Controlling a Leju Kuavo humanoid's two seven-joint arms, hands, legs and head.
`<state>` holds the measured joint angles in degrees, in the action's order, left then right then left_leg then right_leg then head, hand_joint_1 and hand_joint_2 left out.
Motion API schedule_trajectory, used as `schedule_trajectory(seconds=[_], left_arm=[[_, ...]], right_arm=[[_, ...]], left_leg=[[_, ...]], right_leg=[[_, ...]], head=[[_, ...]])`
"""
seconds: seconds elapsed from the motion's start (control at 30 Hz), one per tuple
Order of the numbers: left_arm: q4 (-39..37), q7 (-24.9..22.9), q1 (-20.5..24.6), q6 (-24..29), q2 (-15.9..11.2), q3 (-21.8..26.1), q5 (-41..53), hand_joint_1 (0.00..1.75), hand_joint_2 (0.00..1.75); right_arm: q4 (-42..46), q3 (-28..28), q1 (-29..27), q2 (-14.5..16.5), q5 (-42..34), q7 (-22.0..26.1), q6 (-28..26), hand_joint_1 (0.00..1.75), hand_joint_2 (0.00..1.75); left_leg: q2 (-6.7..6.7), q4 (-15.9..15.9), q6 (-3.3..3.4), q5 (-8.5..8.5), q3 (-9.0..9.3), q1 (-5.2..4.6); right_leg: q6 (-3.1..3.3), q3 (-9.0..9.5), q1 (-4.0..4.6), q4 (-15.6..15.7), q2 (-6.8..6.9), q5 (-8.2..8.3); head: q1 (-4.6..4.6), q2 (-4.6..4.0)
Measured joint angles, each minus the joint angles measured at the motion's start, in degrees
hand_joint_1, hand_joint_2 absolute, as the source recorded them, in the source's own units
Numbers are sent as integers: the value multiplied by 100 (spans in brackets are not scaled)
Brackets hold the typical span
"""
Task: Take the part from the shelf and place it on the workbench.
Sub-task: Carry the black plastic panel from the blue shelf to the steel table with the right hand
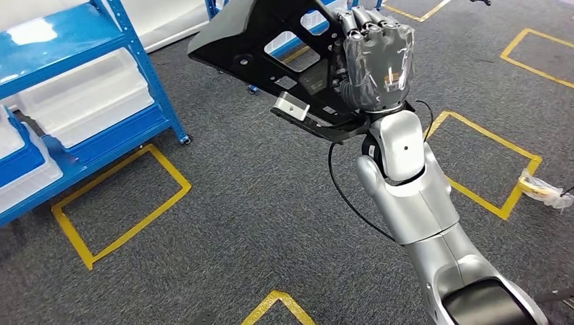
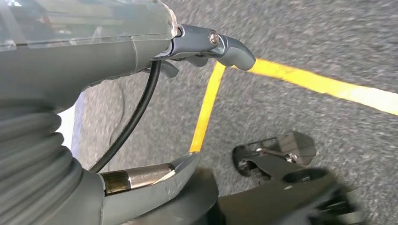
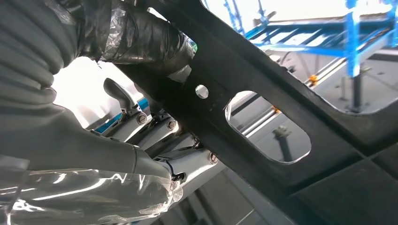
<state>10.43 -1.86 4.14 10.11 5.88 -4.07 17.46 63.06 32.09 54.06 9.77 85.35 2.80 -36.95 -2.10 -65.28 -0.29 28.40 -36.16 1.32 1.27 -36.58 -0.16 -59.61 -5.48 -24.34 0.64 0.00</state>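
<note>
The part (image 1: 257, 47) is a flat black plastic panel with several cut-outs. My right hand (image 1: 376, 64), wrapped in clear film, grips the panel's right side and holds it raised and tilted above the floor. In the right wrist view the fingers (image 3: 164, 131) curl under the part (image 3: 263, 79) while the thumb presses on top. My left hand (image 2: 94, 61) hangs over the grey carpet, its fingers apart and nothing in it.
A blue shelf (image 1: 128, 40) with white bins (image 1: 81, 95) stands at the left. Yellow tape squares (image 1: 122, 203) mark the grey carpet. A yellow-and-white bundle (image 1: 541, 189) lies at the right edge. A black cable (image 1: 338, 183) loops beside my right forearm.
</note>
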Motion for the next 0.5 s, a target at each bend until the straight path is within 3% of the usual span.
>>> schedule_trajectory(seconds=[0.07,0.1,0.17,0.2,0.23,0.3,0.33,0.4,0.43,0.5], left_arm=[[0,0,-6,2,-5,1,-1,0,175],[0,-4,-6,3,-8,1,-1,0,175],[1,-11,6,4,-7,1,1,0,175],[1,-16,10,4,-7,2,4,0,175],[2,-16,15,5,-5,2,9,0,175],[2,-16,14,3,-3,2,23,0,175],[2,-16,6,3,-3,2,33,0,175],[2,-17,-7,5,-8,2,56,0,175],[2,-16,-5,7,-10,2,66,0,175],[2,-14,3,7,-10,2,78,0,175]], right_arm=[[0,2,32,10,0,0,18,175,175],[1,3,42,15,0,0,30,175,175],[2,-3,50,11,-1,-3,48,175,175],[2,-10,59,2,-2,-6,52,175,175],[2,-17,78,-7,-3,-12,62,175,175],[2,-26,114,-16,-4,-28,80,175,175],[2,-26,116,-20,-4,-37,89,175,175],[-1,-32,91,-43,-5,-53,96,175,175],[-2,-38,82,-61,-7,-58,98,175,175],[-1,-50,81,-85,-8,-62,100,175,175]], left_leg=[[-274,449,36,-138,171,14],[-323,499,46,-112,191,10],[-201,574,79,-134,211,10],[-124,618,108,-158,234,19],[-40,667,144,-184,259,27],[128,714,193,-200,296,6],[218,716,208,-194,305,-6],[389,709,212,-173,314,-16],[467,703,205,-158,321,-16],[611,693,166,-114,359,-19]], right_leg=[[-55,-71,-24,-52,-145,3],[-94,-114,-44,-55,-219,21],[-177,-173,-65,-47,-348,58],[-207,-201,-52,-87,-282,33],[-236,-267,-37,-223,-129,-48],[-289,-546,-27,-808,289,-349],[-314,-720,-42,-1158,411,-495],[-344,-916,-79,-1535,502,-575],[-351,-868,-97,-1437,527,-481],[-347,-499,-108,-744,692,-153]], head=[[3,0],[3,0],[3,0],[6,0],[26,0],[62,0],[77,0],[78,0],[78,0],[79,0]])
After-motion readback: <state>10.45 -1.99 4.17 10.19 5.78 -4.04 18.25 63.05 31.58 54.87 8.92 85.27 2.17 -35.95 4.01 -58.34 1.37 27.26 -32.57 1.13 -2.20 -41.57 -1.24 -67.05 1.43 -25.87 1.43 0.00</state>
